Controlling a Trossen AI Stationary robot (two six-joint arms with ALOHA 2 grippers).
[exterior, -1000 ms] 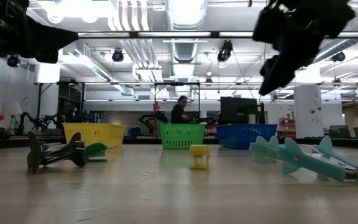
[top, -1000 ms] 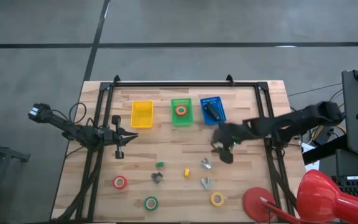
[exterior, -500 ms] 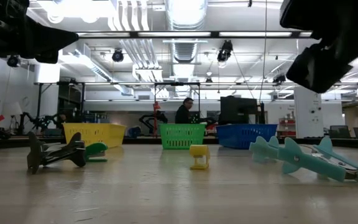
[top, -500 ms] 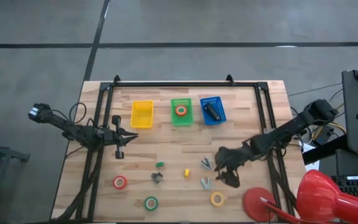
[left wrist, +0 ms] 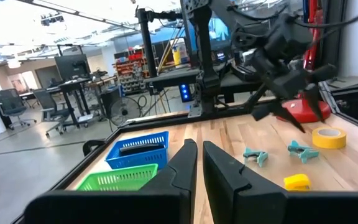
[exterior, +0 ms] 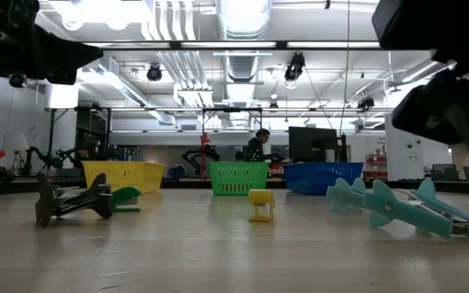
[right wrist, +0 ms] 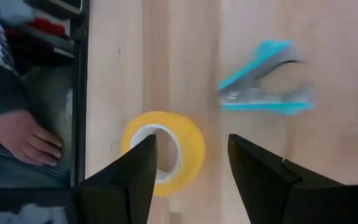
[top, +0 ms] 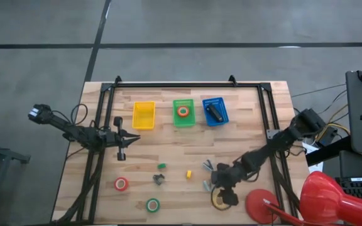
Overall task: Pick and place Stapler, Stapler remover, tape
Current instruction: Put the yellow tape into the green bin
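Observation:
The dark stapler [top: 214,112] lies in the blue basket [top: 224,103]. An orange-red tape roll [top: 183,111] lies in the green basket [top: 175,119]. The red tape [top: 121,184], green tape [top: 152,204] and yellow tape [top: 217,202] lie flat on the table near its near edge. My right gripper [top: 224,191] hovers open right over the yellow tape [right wrist: 163,152], which shows between and ahead of its fingers. Two teal staple removers [top: 207,165] [right wrist: 266,87] and a dark one [top: 159,179] lie mid-table. My left gripper [top: 129,139] waits shut at the table's left.
An empty yellow basket [top: 143,115] stands left of the green one. A small green piece [top: 161,166] and a small yellow piece [top: 188,174] lie mid-table. A red round object [top: 261,204] sits at the near right corner. A person's hand [right wrist: 23,137] shows beyond the table edge.
My right gripper has swept from beside the blue basket toward the table's near edge, past the teal staple removers, and now stands over the yellow tape. Nothing on the table has moved.

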